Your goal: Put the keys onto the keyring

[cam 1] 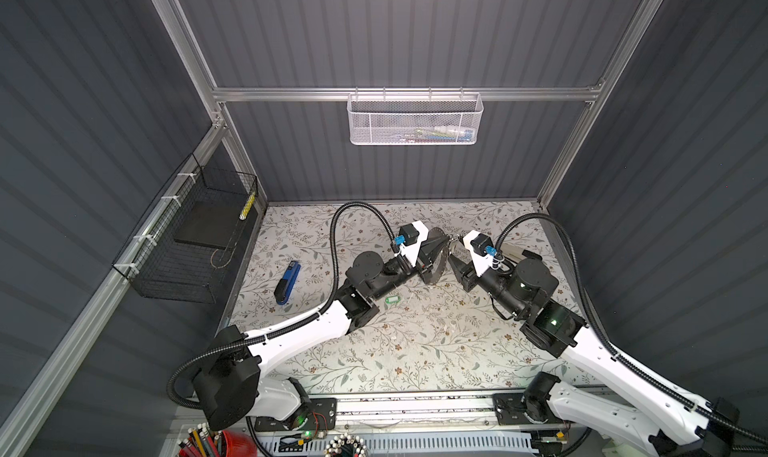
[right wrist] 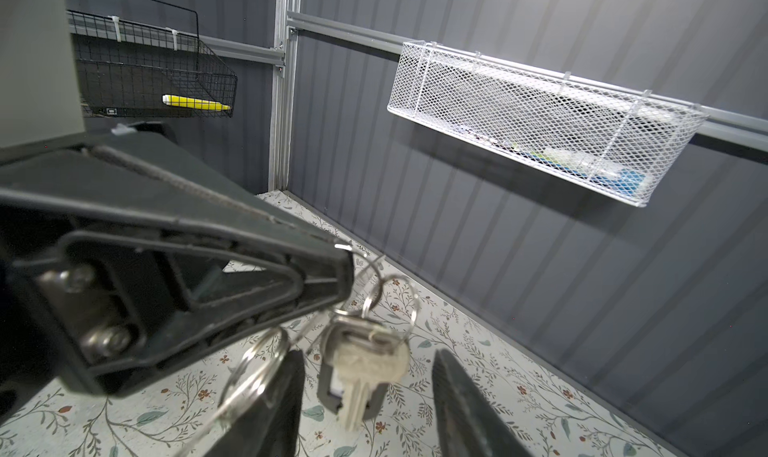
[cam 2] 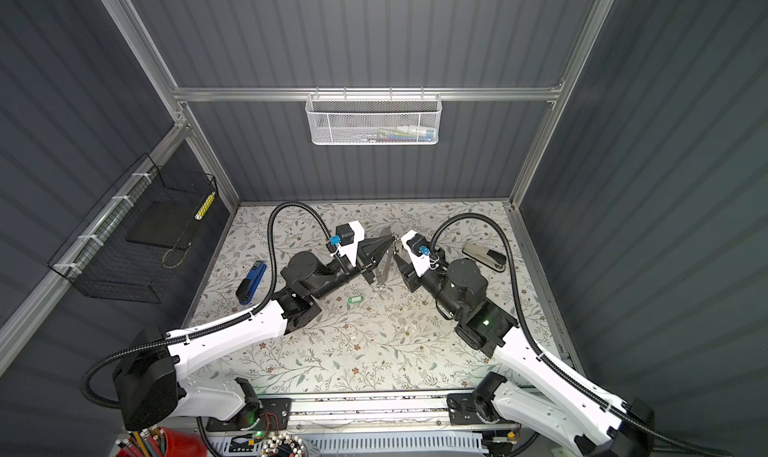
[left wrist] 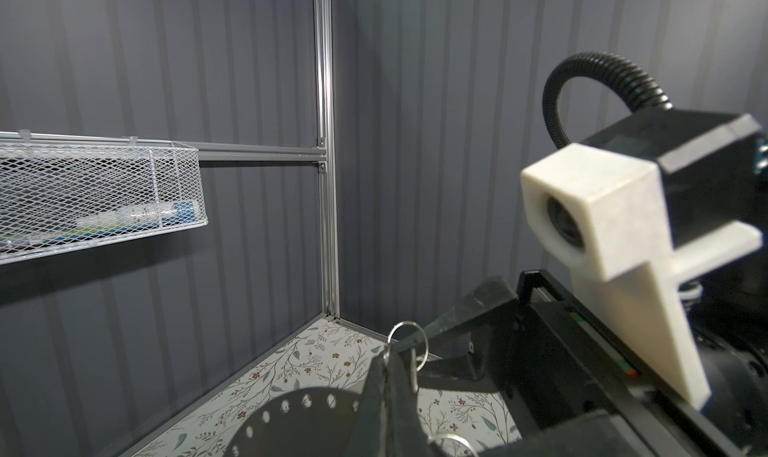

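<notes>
Task is judged half done: the keyring (cam 1: pixel 436 263) is held in the shut jaws of the left gripper (cam 1: pixel 447 239), the black-tagged key (right wrist: pixel 357 363) seemingly hung on it between half-wide, empty jaws of the right gripper (cam 1: pixel 454 252), green tag (cam 1: pixel 391 300) left on the counter (cam 1: pixel 415 351) at its 8 o'clock.

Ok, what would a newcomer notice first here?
Two hands meet tip to tip above the back of the floral mat: the left hand is shut on the grey keyring, the right hand open around a dangling silver key. A green tag lies on the mat, nearer the front.
</notes>
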Robot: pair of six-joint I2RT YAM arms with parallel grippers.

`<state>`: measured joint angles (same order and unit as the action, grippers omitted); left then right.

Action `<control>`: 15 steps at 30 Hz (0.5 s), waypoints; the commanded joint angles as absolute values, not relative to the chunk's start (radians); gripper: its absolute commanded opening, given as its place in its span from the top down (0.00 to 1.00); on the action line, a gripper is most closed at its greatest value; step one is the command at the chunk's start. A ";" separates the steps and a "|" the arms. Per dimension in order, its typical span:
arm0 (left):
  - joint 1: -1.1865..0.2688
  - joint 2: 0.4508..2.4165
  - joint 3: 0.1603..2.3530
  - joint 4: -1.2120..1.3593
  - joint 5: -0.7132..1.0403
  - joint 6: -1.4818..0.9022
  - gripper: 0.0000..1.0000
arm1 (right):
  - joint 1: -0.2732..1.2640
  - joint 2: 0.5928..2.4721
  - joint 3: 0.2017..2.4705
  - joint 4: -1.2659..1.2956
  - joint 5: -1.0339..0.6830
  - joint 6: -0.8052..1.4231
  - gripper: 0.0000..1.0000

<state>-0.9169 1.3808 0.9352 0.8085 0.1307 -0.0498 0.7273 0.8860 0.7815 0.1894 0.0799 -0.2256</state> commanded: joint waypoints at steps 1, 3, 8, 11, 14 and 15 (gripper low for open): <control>-0.924 1.369 0.934 0.833 0.131 -0.034 1.00 | 0.735 0.842 0.782 0.188 0.084 -0.218 0.45; -0.924 1.356 0.932 0.820 0.146 -0.022 1.00 | 0.720 0.810 0.790 0.123 0.036 -0.210 0.42; -0.924 1.342 0.924 0.821 0.205 0.000 1.00 | 0.599 0.761 0.824 -0.047 -0.294 -0.031 0.43; -0.922 1.341 0.920 0.824 0.226 0.011 1.00 | 0.549 0.741 0.824 -0.062 -0.420 0.116 0.47; -0.922 1.339 0.920 0.828 0.249 0.015 1.00 | 0.543 0.731 0.823 -0.057 -0.465 0.206 0.49; -0.920 1.339 0.920 0.828 0.257 0.015 1.00 | 0.543 0.729 0.815 -0.039 -0.464 0.244 0.50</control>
